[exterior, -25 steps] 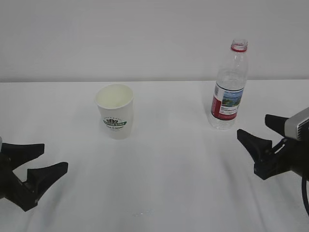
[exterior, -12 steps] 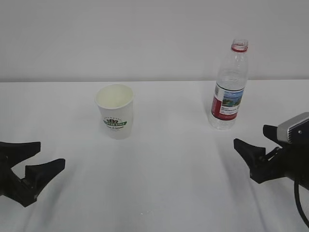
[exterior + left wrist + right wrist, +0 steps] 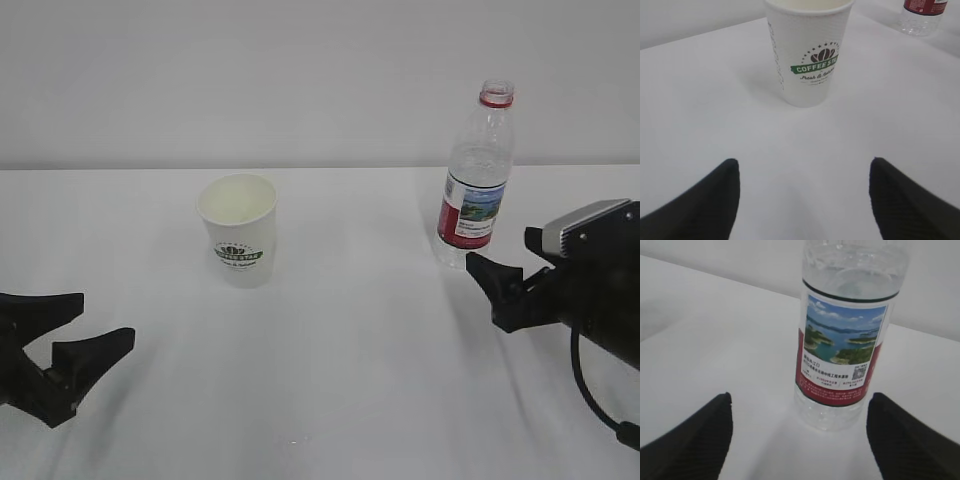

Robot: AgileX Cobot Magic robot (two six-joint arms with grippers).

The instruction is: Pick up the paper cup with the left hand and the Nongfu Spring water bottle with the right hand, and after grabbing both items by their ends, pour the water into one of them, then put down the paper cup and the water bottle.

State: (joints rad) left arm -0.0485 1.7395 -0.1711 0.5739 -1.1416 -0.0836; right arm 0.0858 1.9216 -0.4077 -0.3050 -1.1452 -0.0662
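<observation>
You had the paper cup (image 3: 238, 230) upright on the white table (image 3: 350, 350), left of centre, and the Nongfu Spring water bottle (image 3: 476, 180) upright at the far right. Your left gripper (image 3: 68, 348) waited empty, jaws spread, near the cup; your right gripper (image 3: 500, 285) gaped just beside the bottle, not touching it.

White paper cup (image 3: 239, 243) with green-banded logo left of centre, clear bottle (image 3: 476, 180) upper right, red neck ring, red-and-white label with blue-green landscape, black grippers, white table (image 3: 350, 380).
</observation>
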